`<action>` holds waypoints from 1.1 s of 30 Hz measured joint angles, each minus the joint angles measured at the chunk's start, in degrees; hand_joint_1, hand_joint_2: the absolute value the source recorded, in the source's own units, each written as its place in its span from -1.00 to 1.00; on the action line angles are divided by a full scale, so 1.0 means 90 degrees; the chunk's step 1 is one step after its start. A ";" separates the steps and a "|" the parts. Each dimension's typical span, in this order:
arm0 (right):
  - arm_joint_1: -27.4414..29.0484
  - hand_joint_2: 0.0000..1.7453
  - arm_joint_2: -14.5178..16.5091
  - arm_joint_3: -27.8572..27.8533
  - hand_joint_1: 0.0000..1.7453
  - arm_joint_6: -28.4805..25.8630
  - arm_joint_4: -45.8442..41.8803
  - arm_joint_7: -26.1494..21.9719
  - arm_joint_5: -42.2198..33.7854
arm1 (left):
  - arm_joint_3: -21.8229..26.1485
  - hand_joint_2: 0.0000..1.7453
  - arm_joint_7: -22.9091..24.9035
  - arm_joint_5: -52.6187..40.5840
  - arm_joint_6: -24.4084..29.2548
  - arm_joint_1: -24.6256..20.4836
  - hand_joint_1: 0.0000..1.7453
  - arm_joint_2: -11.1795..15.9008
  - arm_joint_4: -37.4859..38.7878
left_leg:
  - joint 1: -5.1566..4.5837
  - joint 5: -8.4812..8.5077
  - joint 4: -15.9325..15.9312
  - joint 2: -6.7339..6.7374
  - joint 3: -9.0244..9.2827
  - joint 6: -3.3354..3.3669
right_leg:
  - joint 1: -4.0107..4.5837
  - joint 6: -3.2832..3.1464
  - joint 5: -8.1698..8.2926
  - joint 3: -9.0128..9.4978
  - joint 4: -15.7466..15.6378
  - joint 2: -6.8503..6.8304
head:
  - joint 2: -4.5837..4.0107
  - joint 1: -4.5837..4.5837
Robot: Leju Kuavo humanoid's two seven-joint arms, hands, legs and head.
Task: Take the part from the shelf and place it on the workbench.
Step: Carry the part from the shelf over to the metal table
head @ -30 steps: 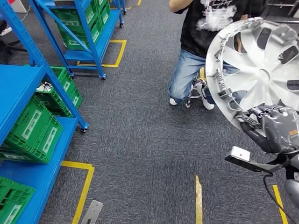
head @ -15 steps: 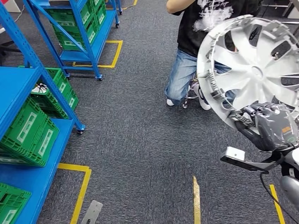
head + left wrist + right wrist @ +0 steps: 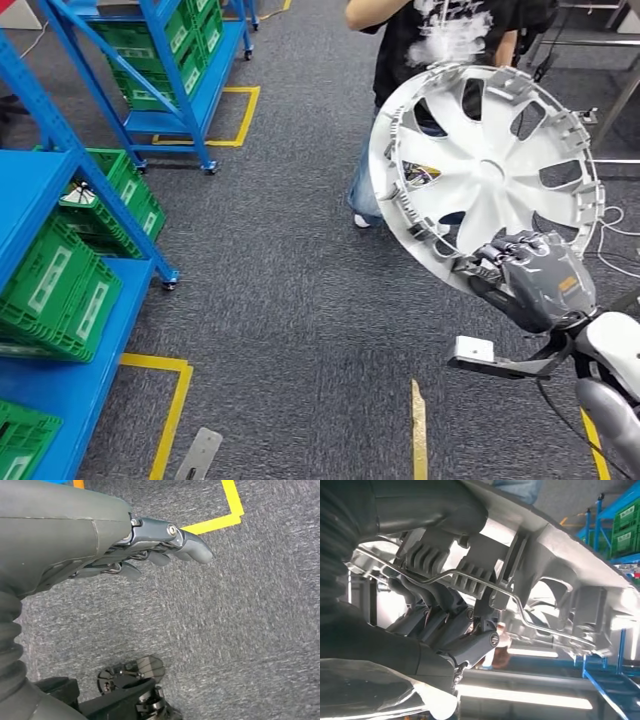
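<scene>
- The left hand (image 3: 113, 545) hung over the carpet, fingers extended, holding nothing.
- The right hand (image 3: 528, 275) gripped the lower rim of the wheel cover (image 3: 483, 170), carried airborne.
- Since the prior frames the view had barely changed, the blue shelves still on the left: only the wheel cover had shifted slightly left.
- A person (image 3: 423, 40) crouched beyond.

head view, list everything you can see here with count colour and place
hubcap: one, silver, held up at the right, tilted
shelves: two, blue, along the left side
crates: several, green, on the shelves
floor tape: yellow lines on the grey carpet
metal plate: one, grey, on the robot itself, near the bottom edge
person: one, black shirt and jeans, behind the hubcap
right hand: grey, grips the hubcap's lower rim
</scene>
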 joint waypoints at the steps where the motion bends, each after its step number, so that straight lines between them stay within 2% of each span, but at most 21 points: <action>1: -0.0001 1.00 -0.0002 0.0020 1.00 -0.0001 0.0001 0.0002 -0.0002 | -0.0002 1.00 0.0000 0.0000 0.0000 -0.0002 -1.00 0.0002 0.0001 | 0.0007 -0.0055 0.0064 0.0003 -0.0011 -0.0023 | 0.0000 -0.0043 -0.0020 0.0028 0.0001 0.0001 | 0.0000 -0.0011; 3: -0.0007 1.00 -0.0007 0.0041 1.00 -0.0004 0.0001 0.0016 -0.0007 | -0.0005 1.00 -0.0001 0.0000 0.0000 -0.0010 -1.00 0.0002 0.0004 | 0.0020 -0.0303 0.0549 0.0005 -0.0216 -0.0068 | 0.0003 -0.0127 -0.0061 0.0102 -0.0011 -0.0007 | 0.0000 -0.0036; 5: -0.0011 1.00 -0.0010 0.0072 1.00 -0.0005 0.0002 0.0026 -0.0008 | -0.0007 1.00 -0.0001 0.0001 -0.0001 -0.0002 -1.00 0.0003 0.0009 | 0.0023 -0.0608 0.1402 0.0005 -0.0656 -0.0082 | 0.0032 -0.0189 -0.0109 0.0155 -0.0011 -0.0007 | 0.0000 -0.0057; 6: -0.0008 1.00 -0.0010 0.0091 1.00 -0.0006 0.0002 0.0027 -0.0007 | -0.0007 1.00 0.0000 0.0001 -0.0001 0.0009 -1.00 0.0005 0.0010 | 0.0023 -0.0666 0.1720 0.0005 -0.0847 -0.0070 | 0.0050 -0.0207 -0.0133 0.0182 -0.0011 0.0001 | 0.0000 -0.0059; 7: -0.0004 1.00 -0.0011 0.0109 1.00 -0.0007 0.0001 0.0027 -0.0006 | -0.0007 1.00 0.0001 0.0002 -0.0002 0.0019 -1.00 0.0007 0.0011 | 0.0019 -0.0611 0.1839 0.0005 -0.0952 -0.0046 | 0.0069 -0.0219 -0.0161 0.0214 -0.0011 0.0013 | 0.0000 -0.0059; 8: -0.0001 1.00 -0.0011 0.0123 1.00 -0.0007 0.0001 0.0027 -0.0006 | -0.0007 1.00 0.0001 0.0002 -0.0002 0.0026 -1.00 0.0008 0.0011 | 0.0010 -0.0430 0.1714 0.0004 -0.0944 -0.0010 | 0.0086 -0.0224 -0.0192 0.0258 -0.0011 0.0027 | 0.0000 -0.0059; 10: 0.0001 1.00 -0.0012 0.0132 1.00 -0.0009 0.0001 0.0027 -0.0007 | -0.0007 1.00 0.0001 0.0002 -0.0002 0.0028 -1.00 0.0015 0.0012 | -0.0033 0.0093 0.0969 -0.0002 -0.0677 0.0087 | 0.0102 -0.0221 -0.0265 0.0351 -0.0016 0.0047 | 0.0000 -0.0056; 11: 0.0000 1.00 -0.0012 0.0136 1.00 -0.0010 0.0001 0.0027 -0.0007 | -0.0007 1.00 0.0001 0.0002 -0.0002 0.0026 -1.00 0.0019 0.0012 | -0.0060 0.0264 0.0600 -0.0004 -0.0524 0.0127 | 0.0111 -0.0207 -0.0301 0.0390 -0.0018 0.0056 | 0.0000 -0.0053; 12: -0.0001 1.00 -0.0012 0.0143 1.00 -0.0012 0.0001 0.0027 -0.0007 | -0.0008 1.00 0.0001 0.0001 -0.0002 0.0020 -1.00 0.0025 0.0013 | -0.0084 0.0319 0.0317 -0.0006 -0.0404 0.0154 | 0.0112 -0.0189 -0.0326 0.0404 -0.0023 0.0060 | 0.0000 -0.0052; 15: 0.0009 1.00 -0.0019 0.0160 1.00 -0.0014 0.0000 0.0027 -0.0004 | -0.0010 1.00 0.0001 0.0001 -0.0001 0.0013 -1.00 0.0033 0.0013 | -0.0102 0.0221 -0.0005 -0.0002 -0.0250 0.0185 | 0.0100 -0.0094 -0.0304 0.0407 -0.0014 0.0059 | 0.0000 -0.0055; 17: 0.0007 1.00 -0.0037 0.0163 1.00 -0.0015 0.0001 0.0027 -0.0007 | -0.0010 1.00 -0.0001 -0.0001 0.0000 0.0015 -1.00 0.0032 0.0013 | -0.0075 0.0214 -0.0087 -0.0004 -0.0138 0.0219 | 0.0089 -0.0039 -0.0370 0.0318 0.0167 0.0048 | 0.0000 -0.0041; 18: -0.0004 1.00 -0.0046 0.0164 1.00 -0.0015 0.0001 0.0025 -0.0009 | -0.0010 1.00 -0.0001 -0.0002 -0.0001 0.0008 -1.00 0.0030 0.0013 | -0.0060 0.0203 -0.0110 -0.0006 -0.0088 0.0237 | 0.0082 -0.0014 -0.0467 0.0175 0.0407 0.0044 | 0.0000 -0.0031; 20: -0.0024 1.00 -0.0053 0.0170 1.00 -0.0014 0.0002 0.0015 -0.0008 | -0.0012 1.00 0.0000 -0.0006 -0.0004 -0.0003 -1.00 0.0023 0.0013 | -0.0056 0.0155 -0.0116 -0.0005 -0.0043 0.0260 | 0.0070 0.0044 -0.0725 -0.0306 0.1144 0.0041 | 0.0000 -0.0019; 21: -0.0026 1.00 -0.0053 0.0172 1.00 -0.0012 0.0002 0.0009 -0.0007 | -0.0012 1.00 0.0001 -0.0008 -0.0007 -0.0002 -1.00 0.0021 0.0014 | -0.0055 0.0123 -0.0114 -0.0005 -0.0017 0.0262 | 0.0063 0.0072 -0.0805 -0.0555 0.1469 0.0039 | 0.0000 -0.0021; 22: -0.0026 1.00 -0.0055 0.0174 1.00 -0.0010 0.0002 0.0004 -0.0005 | -0.0012 1.00 0.0001 -0.0009 -0.0011 0.0003 -1.00 0.0019 0.0015 | -0.0053 0.0086 -0.0113 -0.0004 0.0023 0.0257 | 0.0054 0.0092 -0.0782 -0.0726 0.1624 0.0036 | 0.0000 -0.0022; 23: -0.0031 1.00 -0.0059 0.0174 1.00 -0.0006 0.0002 0.0002 -0.0007 | -0.0012 1.00 0.0001 -0.0010 -0.0015 0.0008 -1.00 0.0019 0.0015 | -0.0048 0.0042 -0.0112 -0.0005 0.0078 0.0248 | 0.0044 0.0107 -0.0630 -0.0780 0.1556 0.0032 | 0.0000 -0.0022; 24: -0.0038 1.00 -0.0069 0.0172 1.00 -0.0003 0.0002 0.0002 -0.0010 | -0.0012 1.00 0.0001 -0.0010 -0.0017 0.0012 -1.00 0.0017 0.0016 | -0.0040 -0.0007 -0.0110 -0.0006 0.0146 0.0232 | 0.0029 0.0119 -0.0362 -0.0705 0.1253 0.0025 | 0.0000 -0.0021; 25: -0.0045 1.00 -0.0083 0.0170 1.00 0.0002 0.0004 0.0002 -0.0017 | -0.0012 1.00 0.0001 -0.0010 -0.0019 0.0013 -1.00 0.0016 0.0016 | -0.0029 -0.0063 -0.0109 -0.0007 0.0218 0.0206 | 0.0016 0.0134 -0.0078 -0.0554 0.0840 0.0013 | 0.0000 -0.0022; 27: -0.0081 1.00 -0.0108 0.0170 1.00 0.0020 0.0014 0.0001 -0.0036 | -0.0012 1.00 0.0000 -0.0010 -0.0021 0.0000 -1.00 0.0021 0.0016 | -0.0028 -0.0151 -0.0104 -0.0010 0.0293 0.0135 | 0.0035 0.0109 0.0179 -0.0291 0.0186 -0.0008 | 0.0000 -0.0008; 31: -0.0117 1.00 -0.0139 0.0150 1.00 0.0039 0.0021 0.0010 -0.0081 | -0.0015 1.00 -0.0002 -0.0003 -0.0029 -0.0007 -1.00 0.0025 0.0016 | -0.0045 -0.0212 -0.0035 0.0009 0.0287 0.0021 | 0.0062 -0.0118 0.0133 -0.0125 -0.0057 0.0004 | 0.0000 -0.0030; 33: -0.0119 1.00 -0.0160 0.0141 1.00 0.0041 0.0023 0.0024 -0.0100 | -0.0015 1.00 -0.0002 0.0001 -0.0027 -0.0019 -1.00 0.0026 0.0018 | -0.0029 -0.0250 0.0413 0.0008 0.0071 -0.0035 | 0.0052 -0.0192 0.0076 -0.0022 -0.0068 0.0002 | 0.0000 -0.0039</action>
